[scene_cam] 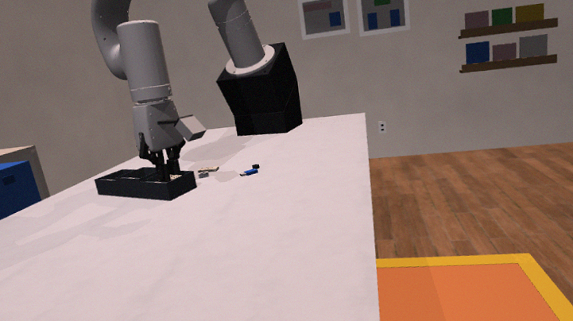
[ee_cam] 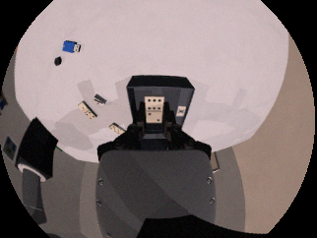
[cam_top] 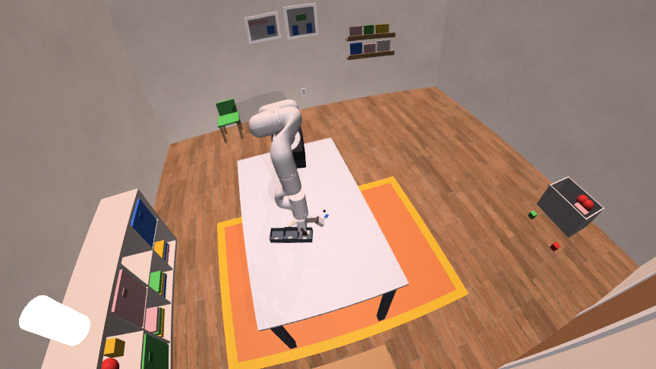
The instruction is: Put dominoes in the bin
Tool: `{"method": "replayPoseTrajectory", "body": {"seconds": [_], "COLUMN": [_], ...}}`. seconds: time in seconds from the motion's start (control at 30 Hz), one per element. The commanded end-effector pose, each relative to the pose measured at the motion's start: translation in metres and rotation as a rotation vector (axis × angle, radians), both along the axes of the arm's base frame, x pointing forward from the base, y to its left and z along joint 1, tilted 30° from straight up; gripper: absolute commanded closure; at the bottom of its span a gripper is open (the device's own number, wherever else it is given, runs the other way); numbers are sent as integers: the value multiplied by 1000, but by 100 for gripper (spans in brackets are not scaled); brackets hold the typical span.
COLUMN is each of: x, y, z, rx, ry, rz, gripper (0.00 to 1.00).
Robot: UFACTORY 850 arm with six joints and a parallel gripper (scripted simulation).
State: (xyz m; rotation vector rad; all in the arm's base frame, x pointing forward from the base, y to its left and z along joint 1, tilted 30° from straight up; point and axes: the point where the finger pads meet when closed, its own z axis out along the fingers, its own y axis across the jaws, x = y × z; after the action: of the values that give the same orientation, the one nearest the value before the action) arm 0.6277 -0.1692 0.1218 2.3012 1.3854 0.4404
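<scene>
A black bin tray [scene_cam: 145,182] with three compartments lies on the white table; it also shows in the top view [cam_top: 291,235]. My gripper [scene_cam: 166,172] reaches down into its right end compartment. In the wrist view my gripper [ee_cam: 154,108] is shut on a pale domino [ee_cam: 155,107] with dark pips, held inside that compartment [ee_cam: 159,101]. Two more dominoes [ee_cam: 86,110] [ee_cam: 117,128] lie on the table just beside the bin; one shows in the exterior view [scene_cam: 208,169]. I cannot read the bin's mark. A small pale patch [ee_cam: 181,111] shows in the compartment; I cannot tell what it is.
A small grey piece [scene_cam: 203,175], a blue piece [scene_cam: 249,172] and a tiny black cube [scene_cam: 255,166] lie on the table right of the bin. The arm's black base [scene_cam: 261,90] stands at the far end of the table.
</scene>
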Motion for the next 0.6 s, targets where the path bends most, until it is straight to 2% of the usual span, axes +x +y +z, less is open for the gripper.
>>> {"method": "replayPoseTrajectory", "body": {"seconds": [0.0, 0.57], "x": [5, 7], "y": [-2, -3], "z": [-7, -11], "rx": [1, 1], "ry": [-2, -2], "rz": [1, 1], "gripper": [100, 100]}}
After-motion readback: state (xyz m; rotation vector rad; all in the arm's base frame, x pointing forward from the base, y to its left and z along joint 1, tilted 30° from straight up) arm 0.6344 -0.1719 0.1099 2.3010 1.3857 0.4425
